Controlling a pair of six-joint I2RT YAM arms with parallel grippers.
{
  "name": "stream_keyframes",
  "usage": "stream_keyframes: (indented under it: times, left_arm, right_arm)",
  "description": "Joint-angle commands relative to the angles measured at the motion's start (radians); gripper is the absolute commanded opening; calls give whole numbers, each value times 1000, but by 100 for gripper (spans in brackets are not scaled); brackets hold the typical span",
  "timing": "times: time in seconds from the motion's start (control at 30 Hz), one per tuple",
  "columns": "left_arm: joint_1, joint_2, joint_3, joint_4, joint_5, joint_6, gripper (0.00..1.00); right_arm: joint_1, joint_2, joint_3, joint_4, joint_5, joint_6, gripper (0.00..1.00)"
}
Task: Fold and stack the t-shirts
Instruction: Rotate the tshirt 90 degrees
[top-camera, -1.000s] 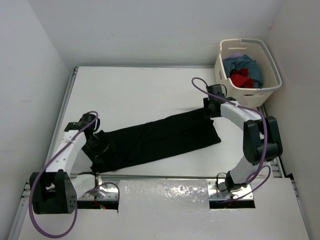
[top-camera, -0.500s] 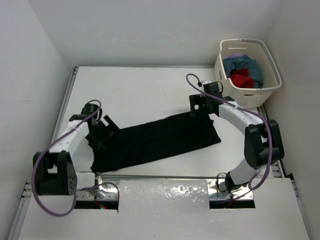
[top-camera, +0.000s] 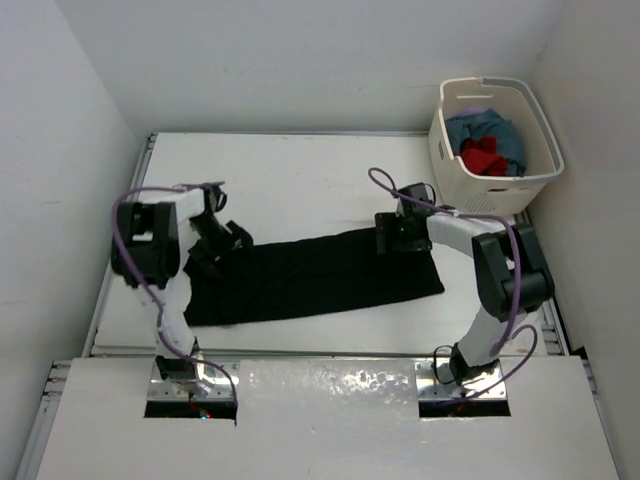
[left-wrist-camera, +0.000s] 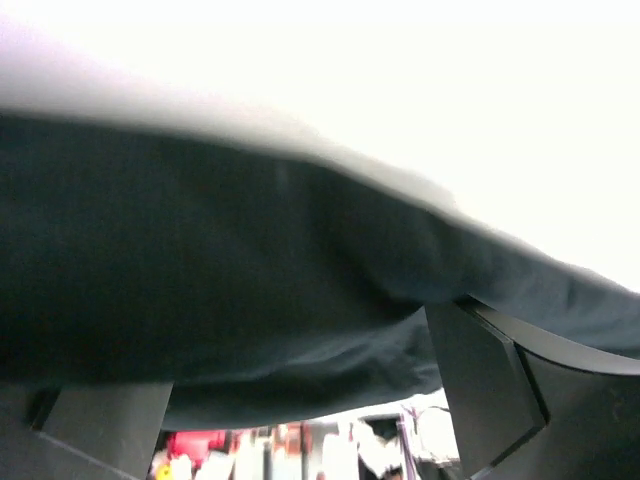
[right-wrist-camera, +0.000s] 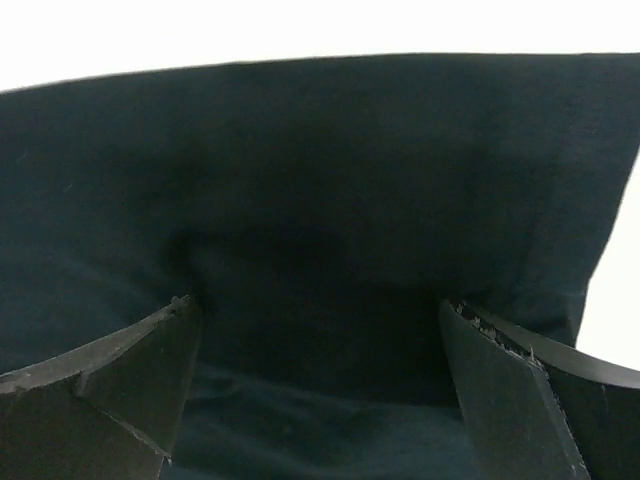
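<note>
From above, the black shirt (top-camera: 320, 275) lies flat on the table (top-camera: 300, 170) as a long band. Its left end is close to the near edge and its right end is a little farther in. The near right part of the table is bare.

The left gripper (top-camera: 218, 245) is low at the far left corner of the shirt, and the right gripper (top-camera: 392, 232) is low at the far right corner. In this view I cannot tell how wide they stand.

The wrist views show this. On the left wrist the two fingers (left-wrist-camera: 490, 390) are wide apart, and blurred black cloth fills the gap; no grip shows. On the right wrist the fingers (right-wrist-camera: 110, 370) are also wide apart over smooth cloth. The far hem and the right side edge are visible there, with white table beyond.

Behind the shirt there is a wide bare area up to the far wall. The basket (top-camera: 470, 195) stands in the far right corner, well apart from the shirt, with blue (top-camera: 497, 130) and red clothes (top-camera: 483, 158) inside.
</note>
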Motion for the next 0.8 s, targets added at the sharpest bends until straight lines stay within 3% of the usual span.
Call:
stream_keyframes:
  times: [0.0, 0.03, 0.13, 0.23, 0.27, 0.3, 0.43, 0.5, 0.53, 0.77]
  left_arm:
    - [-12, 260, 273, 359, -52, 72, 100]
    - [-28, 361, 437, 344, -50, 77, 100]
    - [-60, 583, 712, 296, -55, 91, 100]
    - [-81, 809, 1179, 262, 13, 82, 100]
    - [-88, 851, 1237, 283, 18, 71, 100]
    - [-94, 882, 1268, 335, 59, 45, 100]
    - [-117, 928, 1136, 838, 174, -126, 100]
    - [-156, 1021, 1228, 880, 154, -153, 100]
    - [-186, 1081, 1351, 964, 139, -171, 100]
    - [-252, 1155, 1323, 1187, 1, -315, 100]
  right_arm:
    - [6, -73, -119, -14, -64, 56, 99]
    - [12, -98, -147, -21, -67, 59, 99]
    - [43, -222, -245, -65, -113, 65, 99]
    - [110, -346, -334, -103, -207, 80, 99]
    - [162, -385, -359, -113, -225, 80, 99]
    - [194, -400, -370, -108, -275, 73, 99]
    - [357, -405, -391, -12, -424, 46, 99]
    - [456, -353, -387, 68, -478, 31, 99]
    - [548, -304, -374, 117, -503, 17, 99]
    - [649, -150, -310, 298, -535, 19, 99]
